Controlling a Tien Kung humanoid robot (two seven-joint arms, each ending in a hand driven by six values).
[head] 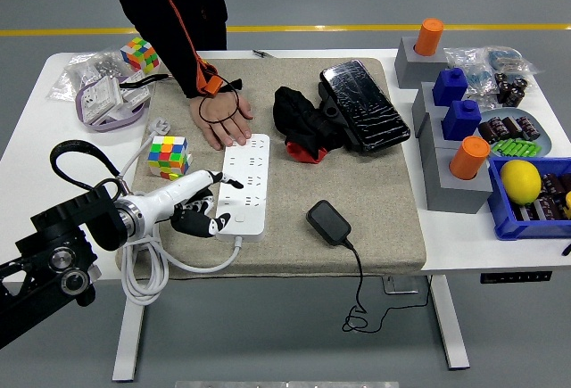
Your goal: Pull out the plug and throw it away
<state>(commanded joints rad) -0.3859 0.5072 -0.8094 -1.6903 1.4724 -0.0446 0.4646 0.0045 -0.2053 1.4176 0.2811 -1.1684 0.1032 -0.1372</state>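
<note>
Head view showed the left hand (198, 210) reaching in from the lower left, lifting away above the left edge of the white power strip (244, 185) on the grey mat (375, 201). One white finger stretched out above the strip's face, the others curled loosely beneath; it gripped nothing that could be made out. The black plug (328, 222), an adapter with a thin black cord (359, 290) trailing over the desk's near edge, lay on the mat to the right of the strip, apart from it and well clear of the hand. At the far end of the strip a person's hand (222, 122) pressed flat, its fingertips on the strip. A colourful cube (169, 156) stood just left of the strip, near the robot's wrist. The right arm was out of view.
</note>
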